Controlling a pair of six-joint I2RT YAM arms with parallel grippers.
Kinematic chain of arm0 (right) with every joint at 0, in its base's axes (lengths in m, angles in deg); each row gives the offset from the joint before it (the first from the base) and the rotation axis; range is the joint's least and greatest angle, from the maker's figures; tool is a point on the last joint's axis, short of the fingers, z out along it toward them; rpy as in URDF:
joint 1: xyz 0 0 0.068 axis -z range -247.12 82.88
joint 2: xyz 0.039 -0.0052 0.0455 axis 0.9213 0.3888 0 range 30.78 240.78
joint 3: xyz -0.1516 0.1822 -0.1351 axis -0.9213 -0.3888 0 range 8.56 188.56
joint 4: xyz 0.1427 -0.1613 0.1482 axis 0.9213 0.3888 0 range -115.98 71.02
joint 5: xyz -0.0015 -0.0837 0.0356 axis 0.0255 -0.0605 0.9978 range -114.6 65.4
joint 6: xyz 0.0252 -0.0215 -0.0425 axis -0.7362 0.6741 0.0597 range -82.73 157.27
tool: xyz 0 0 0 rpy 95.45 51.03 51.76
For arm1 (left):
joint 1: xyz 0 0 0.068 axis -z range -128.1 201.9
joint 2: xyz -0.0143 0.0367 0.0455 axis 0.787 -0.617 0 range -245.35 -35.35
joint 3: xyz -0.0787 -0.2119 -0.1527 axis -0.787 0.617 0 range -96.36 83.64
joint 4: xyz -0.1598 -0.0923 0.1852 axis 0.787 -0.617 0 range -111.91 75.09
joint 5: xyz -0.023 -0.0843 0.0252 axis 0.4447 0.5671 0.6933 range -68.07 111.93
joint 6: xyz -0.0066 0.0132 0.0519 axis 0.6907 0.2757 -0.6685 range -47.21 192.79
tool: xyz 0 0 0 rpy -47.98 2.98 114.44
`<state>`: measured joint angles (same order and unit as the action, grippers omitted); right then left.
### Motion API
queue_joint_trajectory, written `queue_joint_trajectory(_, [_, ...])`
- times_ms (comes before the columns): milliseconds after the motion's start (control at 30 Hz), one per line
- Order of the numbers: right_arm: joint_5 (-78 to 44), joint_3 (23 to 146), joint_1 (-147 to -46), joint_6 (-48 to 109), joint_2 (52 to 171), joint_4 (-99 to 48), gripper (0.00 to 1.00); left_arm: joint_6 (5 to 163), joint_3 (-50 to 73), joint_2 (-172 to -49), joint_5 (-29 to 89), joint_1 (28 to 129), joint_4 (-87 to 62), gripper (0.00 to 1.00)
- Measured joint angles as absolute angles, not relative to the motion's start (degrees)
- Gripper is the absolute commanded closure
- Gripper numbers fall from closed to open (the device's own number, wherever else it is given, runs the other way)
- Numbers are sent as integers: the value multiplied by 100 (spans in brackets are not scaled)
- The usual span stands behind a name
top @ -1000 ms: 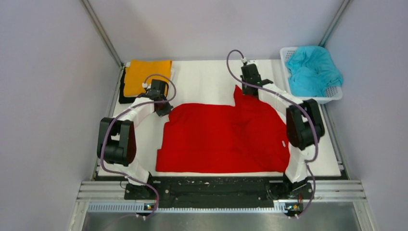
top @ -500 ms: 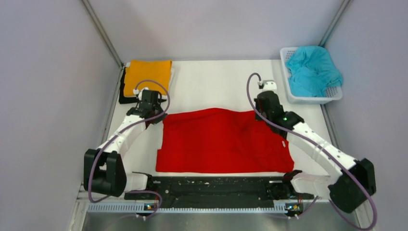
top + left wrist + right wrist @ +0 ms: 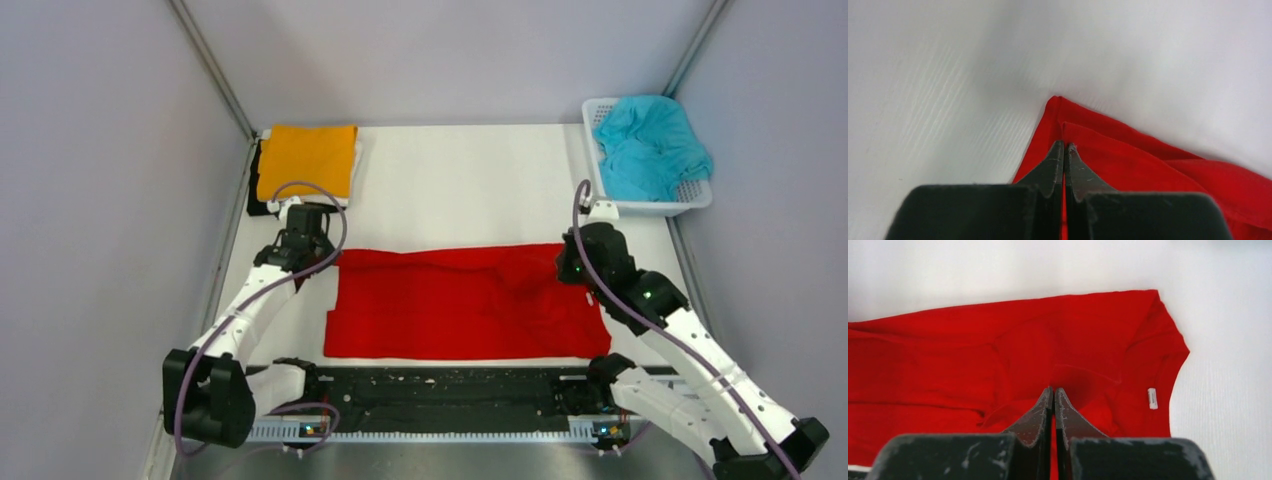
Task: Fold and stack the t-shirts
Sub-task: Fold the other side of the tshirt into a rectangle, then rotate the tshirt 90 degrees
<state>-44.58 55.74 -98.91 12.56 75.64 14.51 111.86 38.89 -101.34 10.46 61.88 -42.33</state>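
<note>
Left gripper [image 3: 1064,146] pinching red shirt [image 3: 1128,160] corner, cloth spreading right of fingertips [image 3: 1052,167]; right gripper [image 3: 1054,390] pinching same shirt, neck label [image 3: 1152,398] lying right of fingers [image 3: 1040,415].

— State of the right gripper [image 3: 1053,390]?
— Pressed together at the tips, with a sliver of red cloth between.
— And underneath?
— Spread across the white table [image 3: 1228,300], a red t-shirt [image 3: 948,355], creased near the middle. Neckline toward the right, white label [image 3: 1152,398] just inside
</note>
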Motion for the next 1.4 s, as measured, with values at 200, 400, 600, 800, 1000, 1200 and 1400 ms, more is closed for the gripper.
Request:
queue_joint_trajectory(200, [-4229,5369,-9891,594,7160,2065,98,11274,4341,-9944,1053,6188,-4202,100])
queue_joint_trajectory(400, [-3809,5014,-9900,-86,6985,2849,57,11514,4634,-9940,819,6188,-4338,62])
queue_joint_trajectory(600, [-3645,4969,-9902,-565,6681,3516,1,11739,4573,-9710,417,6188,-4847,3])
queue_joint_trajectory(800, [-3643,4953,-9913,-600,6286,3448,1,11715,4109,-9243,784,6188,-4995,1])
queue_joint_trajectory(1000, [-3064,4064,-9917,-798,7035,1772,1,11612,4063,-9877,2181,6476,-4018,1])
queue_joint_trajectory(1200, [-2968,3356,-9828,-1225,8362,607,1,11566,4070,-11308,2659,7053,-3623,1])
queue_joint_trajectory(1400, [-2478,3434,-8883,-1295,9164,-571,1,11575,4133,-11776,2688,7082,-3376,2])
